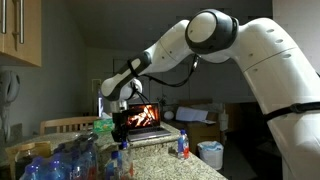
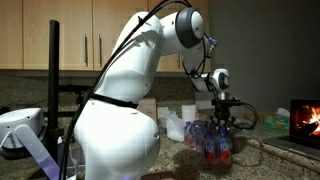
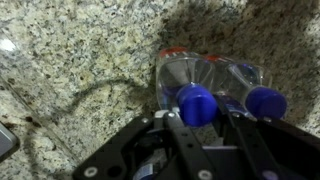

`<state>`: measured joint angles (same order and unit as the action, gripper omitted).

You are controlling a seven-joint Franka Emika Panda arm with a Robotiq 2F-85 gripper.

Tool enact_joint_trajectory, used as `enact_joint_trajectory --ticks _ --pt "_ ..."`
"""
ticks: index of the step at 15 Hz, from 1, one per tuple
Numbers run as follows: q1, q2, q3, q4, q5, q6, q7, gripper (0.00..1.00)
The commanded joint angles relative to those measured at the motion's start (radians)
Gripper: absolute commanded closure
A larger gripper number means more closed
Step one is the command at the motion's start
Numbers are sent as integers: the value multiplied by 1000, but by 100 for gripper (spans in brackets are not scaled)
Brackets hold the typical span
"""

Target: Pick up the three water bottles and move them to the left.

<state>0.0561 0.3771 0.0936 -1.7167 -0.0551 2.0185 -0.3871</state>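
Clamped narrow with the gripper (image 3: 198, 122) round the neck of one water bottle (image 3: 190, 85), upright, long axis vertical, straight below the wrist. Stood just beside a second bottle (image 3: 255, 95), to its right in the wrist view. Saw the third bottle (image 1: 182, 146) well apart on the table (image 3: 80, 60), near the laptop (image 1: 146, 116). Not lifted clear.

Glossy white rounded arm (image 1: 270, 60) with black joint bands.

I see a speckled granite countertop (image 3: 70, 60), dimly lit. Wooden cabinets (image 2: 95, 35) hang above; a laptop screen (image 1: 146, 115) glows orange.
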Motion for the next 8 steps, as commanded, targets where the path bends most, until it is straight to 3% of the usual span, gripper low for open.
enact_joint_trajectory --ticks 1,8 --pt "-2 -6 5 -12 -15 -12 -3 85" --pt "-10 27 11 -3 0 4 -28 85"
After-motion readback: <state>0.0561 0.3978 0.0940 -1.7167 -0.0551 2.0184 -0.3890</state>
